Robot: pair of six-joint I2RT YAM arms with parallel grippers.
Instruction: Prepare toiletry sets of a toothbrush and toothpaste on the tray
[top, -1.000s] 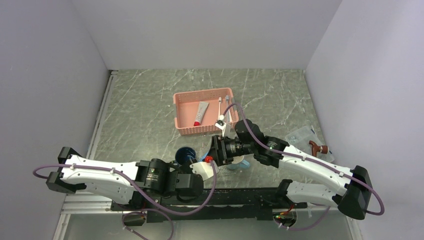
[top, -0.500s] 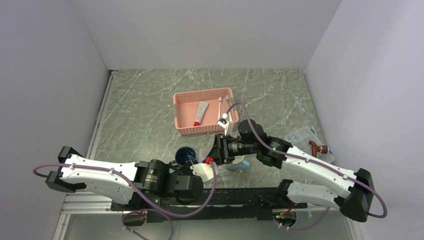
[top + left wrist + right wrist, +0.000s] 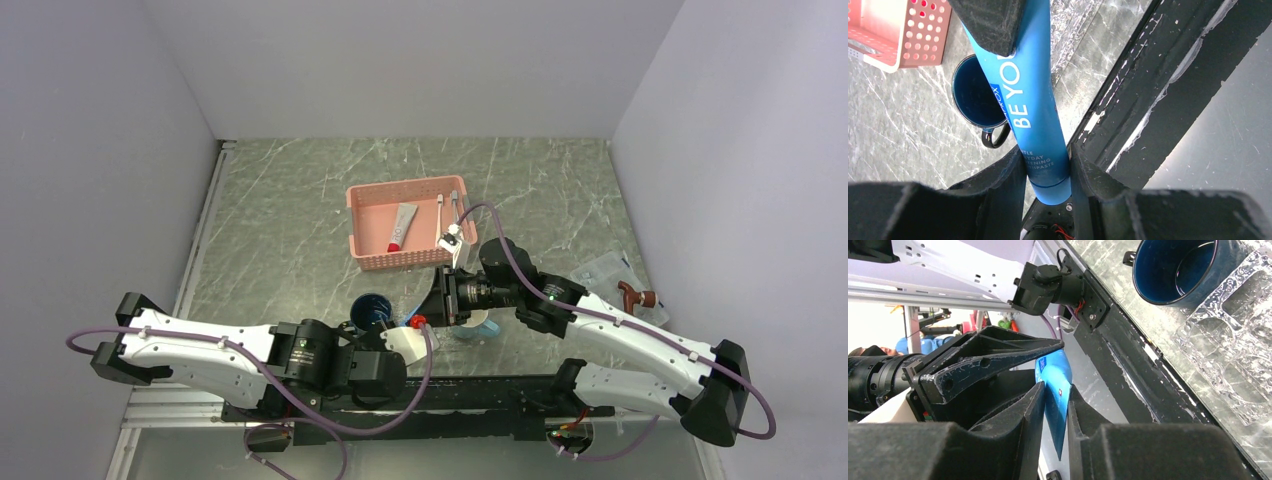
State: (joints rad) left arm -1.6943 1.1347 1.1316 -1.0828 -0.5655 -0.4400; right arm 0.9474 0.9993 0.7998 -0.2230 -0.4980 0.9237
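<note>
Blue toothpaste (image 3: pixel 1030 90) mid-air by near table (image 3: pixel 300 200) edge; left fingers (image 3: pixel 1015 175) clamped on one end, right fingers (image 3: pixel 1034 407) pinching the other. A mistimed release would likely drop it onto the table, missing tray (image 3: pixel 1243 335).

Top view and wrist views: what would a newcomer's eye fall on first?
The blue tube, clamped by the left gripper and the right gripper at once, near the front edge of the table. Next comes the pink basket mid-table, holding a white-and-red tube and two toothbrushes, then the dark blue mug beside the clear tray.
</note>
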